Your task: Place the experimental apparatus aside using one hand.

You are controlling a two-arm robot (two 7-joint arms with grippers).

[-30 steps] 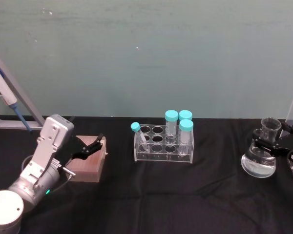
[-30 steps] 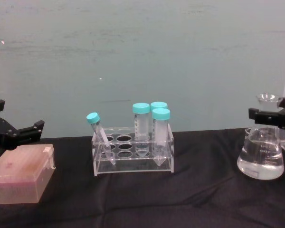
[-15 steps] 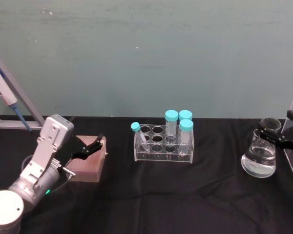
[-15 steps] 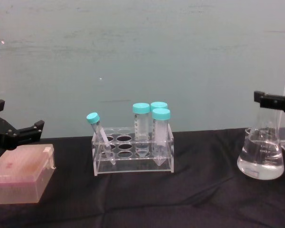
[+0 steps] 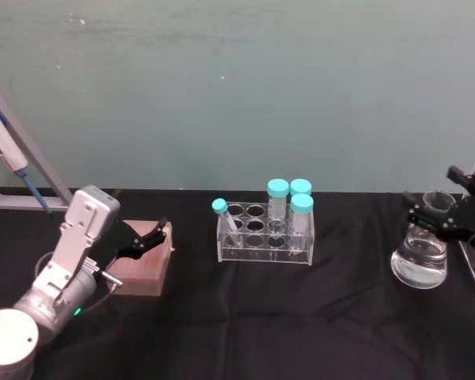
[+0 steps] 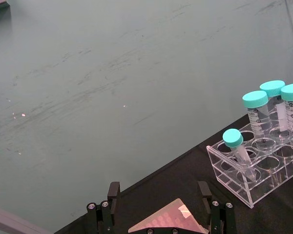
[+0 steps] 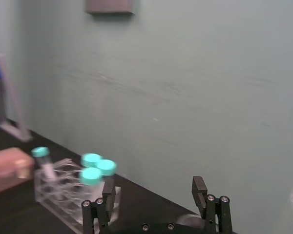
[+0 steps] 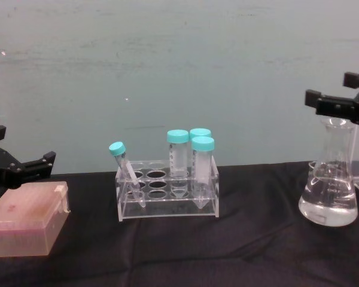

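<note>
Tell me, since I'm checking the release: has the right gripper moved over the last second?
Yes. The right gripper, open, has risen from around the conical flask neck to above its rim.

conical flask (image 8: 328,194): on the table (image 8: 251,251), just below the right gripper (image 8: 341,101)
tube rack (image 8: 167,188): well to that gripper's left
tip box (image 8: 27,218): beneath the left gripper (image 8: 18,164)

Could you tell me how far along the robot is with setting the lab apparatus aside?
Looks done: the conical flask stands upright on the black table's right side, ungripped. In hand: nothing; the right gripper hovers open above the flask's mouth. The left gripper sits open over the pink box. Possibly left: the tube rack at the centre.
</note>
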